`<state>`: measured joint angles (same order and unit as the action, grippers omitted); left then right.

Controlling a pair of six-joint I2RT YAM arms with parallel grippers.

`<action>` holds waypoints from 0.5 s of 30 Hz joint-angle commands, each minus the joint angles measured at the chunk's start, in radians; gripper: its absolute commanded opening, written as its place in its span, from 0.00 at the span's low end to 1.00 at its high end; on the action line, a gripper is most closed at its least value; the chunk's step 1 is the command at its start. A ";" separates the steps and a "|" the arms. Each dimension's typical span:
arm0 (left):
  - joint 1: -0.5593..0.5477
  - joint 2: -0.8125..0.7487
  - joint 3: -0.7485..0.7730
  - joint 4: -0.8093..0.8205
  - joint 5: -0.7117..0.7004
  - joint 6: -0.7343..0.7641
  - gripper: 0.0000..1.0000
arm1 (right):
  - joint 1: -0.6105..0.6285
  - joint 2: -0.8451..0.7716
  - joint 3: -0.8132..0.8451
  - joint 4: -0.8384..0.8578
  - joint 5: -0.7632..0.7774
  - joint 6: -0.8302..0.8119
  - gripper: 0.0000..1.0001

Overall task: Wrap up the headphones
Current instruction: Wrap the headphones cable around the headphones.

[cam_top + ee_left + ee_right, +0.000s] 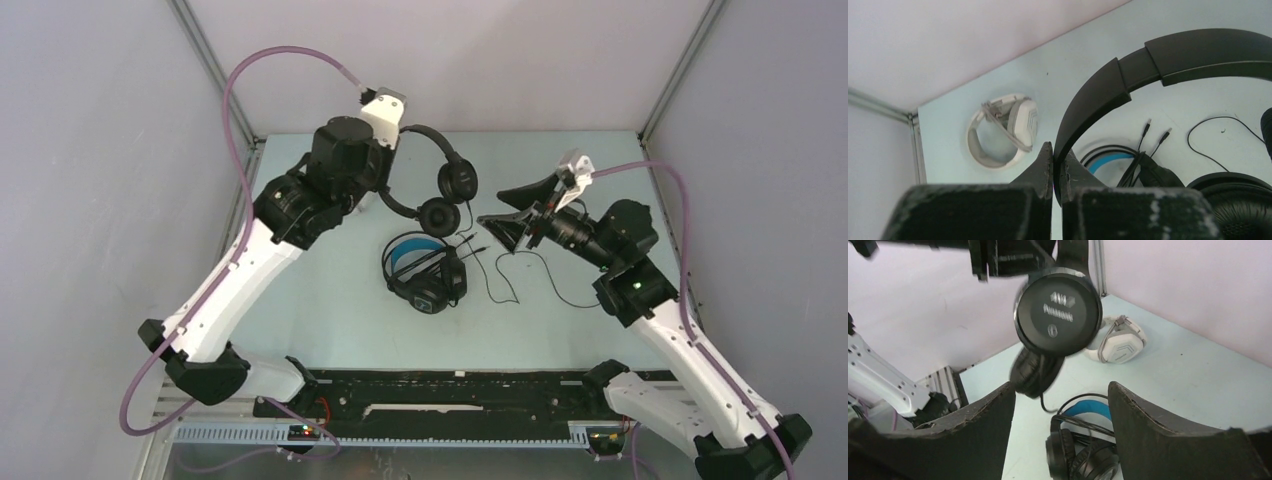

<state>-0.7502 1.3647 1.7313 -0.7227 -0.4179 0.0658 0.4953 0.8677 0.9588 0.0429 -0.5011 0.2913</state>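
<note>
My left gripper (1057,155) is shut on the headband of the slim all-black headphones (1168,60) and holds them above the table; in the top view they (450,185) hang by that gripper (388,170). My right gripper (490,208) is open and empty, just right of the hanging ear cups (1058,312). The black headphones with blue lining (425,270) lie on the table below, also in the right wrist view (1083,450). The white-grey headphones (1003,131) lie near the far left corner and also show in the right wrist view (1118,340); the left arm hides them in the top view.
Thin black cable (530,265) trails loose over the table under my right gripper. Two jack plugs (1147,125) lie by the blue-lined set. Walls close the table at the back and both sides.
</note>
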 commanded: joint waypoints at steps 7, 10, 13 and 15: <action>0.158 -0.027 0.143 -0.132 0.159 -0.280 0.00 | 0.104 0.070 -0.239 0.367 -0.025 -0.201 0.70; 0.172 -0.037 0.136 -0.133 0.197 -0.281 0.00 | 0.142 0.096 -0.273 0.389 0.020 -0.262 0.70; 0.190 -0.049 0.124 -0.128 0.228 -0.283 0.00 | 0.162 0.142 -0.290 0.418 0.044 -0.230 0.69; 0.200 -0.061 0.108 -0.118 0.256 -0.289 0.00 | 0.176 0.172 -0.302 0.438 0.022 -0.202 0.67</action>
<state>-0.5735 1.3594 1.8236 -0.8856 -0.2478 -0.1715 0.6483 0.9977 0.6708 0.3630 -0.4965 0.0895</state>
